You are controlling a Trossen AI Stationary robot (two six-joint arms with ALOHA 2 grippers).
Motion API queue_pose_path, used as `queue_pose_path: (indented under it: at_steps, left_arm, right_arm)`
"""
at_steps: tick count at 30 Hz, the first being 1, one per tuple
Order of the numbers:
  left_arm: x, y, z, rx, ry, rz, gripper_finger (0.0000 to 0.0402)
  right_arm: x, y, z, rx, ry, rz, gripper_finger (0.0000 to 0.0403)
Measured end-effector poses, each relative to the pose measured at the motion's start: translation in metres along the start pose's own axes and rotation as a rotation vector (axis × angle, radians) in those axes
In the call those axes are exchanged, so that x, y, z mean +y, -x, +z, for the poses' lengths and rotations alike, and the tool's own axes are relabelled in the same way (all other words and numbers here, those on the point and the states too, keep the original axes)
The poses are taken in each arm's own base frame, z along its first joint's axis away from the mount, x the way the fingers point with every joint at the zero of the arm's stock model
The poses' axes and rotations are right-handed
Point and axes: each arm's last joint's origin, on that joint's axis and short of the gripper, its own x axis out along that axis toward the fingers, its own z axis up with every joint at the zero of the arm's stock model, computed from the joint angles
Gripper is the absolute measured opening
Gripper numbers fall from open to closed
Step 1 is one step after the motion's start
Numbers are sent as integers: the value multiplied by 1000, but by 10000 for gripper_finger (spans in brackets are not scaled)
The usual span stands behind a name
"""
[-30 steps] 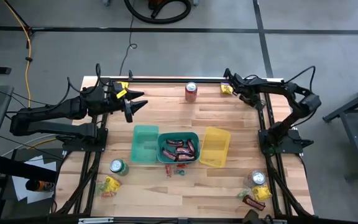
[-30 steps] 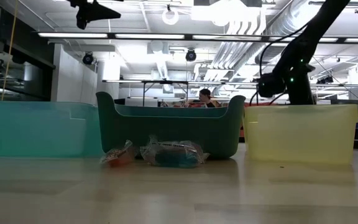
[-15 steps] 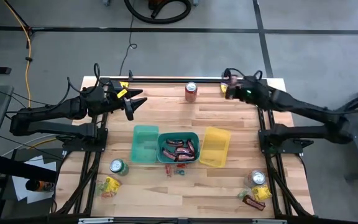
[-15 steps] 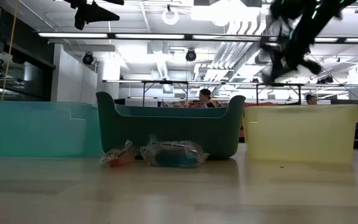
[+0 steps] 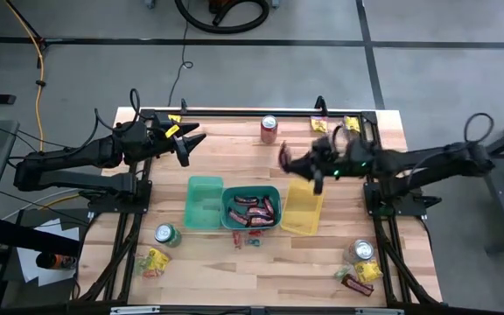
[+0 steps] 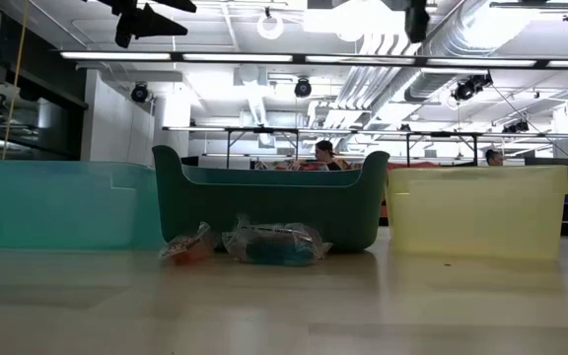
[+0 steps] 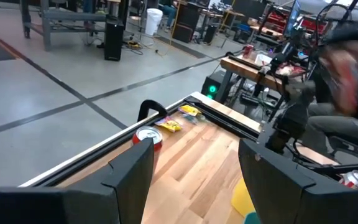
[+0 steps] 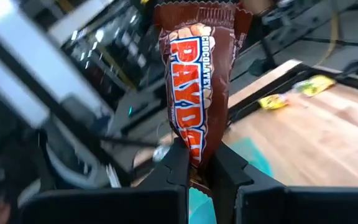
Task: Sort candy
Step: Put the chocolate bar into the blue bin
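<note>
Wooden counter (image 5: pixel 234 153): right gripper (image 5: pixel 289 160), fingers clamped on a brown bar (image 8: pixel 199 93), hangs just beside the dark green bin (image 5: pixel 250 208); next, release over it; left gripper (image 5: pixel 186 140) waits, fingers apart.

You've got three bins in a row mid-table: teal bin (image 5: pixel 203 203), dark green bin (image 5: pixel 274 192), yellow bin (image 5: pixel 304 206), touching side by side. The red can (image 5: pixel 269 129) stands at the far edge, the green can (image 5: pixel 166 234) near left, another can (image 5: pixel 363 250) near right. Bare table (image 5: pixel 234 157) between red can and bins gives you passing room. Loose candy (image 5: pixel 252 241) lies just in front of the green bin.
</note>
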Motion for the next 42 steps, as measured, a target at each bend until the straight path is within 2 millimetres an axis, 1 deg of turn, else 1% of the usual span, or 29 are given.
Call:
queue_pose_path:
  at_steps: [3,7,9,12,17,20,23,27,31,34,38,42]
  left_arm:
    - [0,0,0,0,1,0,222]
    - [0,0,0,0,2,0,222]
    - [0,0,0,0,2,0,222]
    - [0,0,0,0,2,0,222]
    - [0,0,0,0,2,0,222]
    - [0,0,0,1,2,0,222]
    - [0,0,0,2,-1,1,222]
    - [0,0,0,8,-9,-18,222]
    - [-1,0,-1,10,-23,-23,222]
    - [-1,0,-1,10,-45,-23,222]
    - [-1,0,-1,10,-62,-23,222]
    - [-1,0,-1,18,-38,-49,222]
  right_arm:
    - [2,-19,-19,70,35,7,29]
    - [0,-42,-39,198,-8,-5,54]
    - [-1,-52,-47,265,-14,-4,70]
    - [-4,-67,-55,357,14,-48,95]
    - [-5,-85,-62,519,109,-125,137]
    - [-2,-93,-60,587,140,-150,163]
    - [3,-97,-53,625,195,-143,185]
    - [11,-99,-29,617,242,-136,202]
    - [16,-93,1,631,266,-181,204]
    - [18,-87,13,657,263,-214,204]
    - [21,-86,17,664,201,-204,204]
    - [30,-83,9,750,9,-154,204]
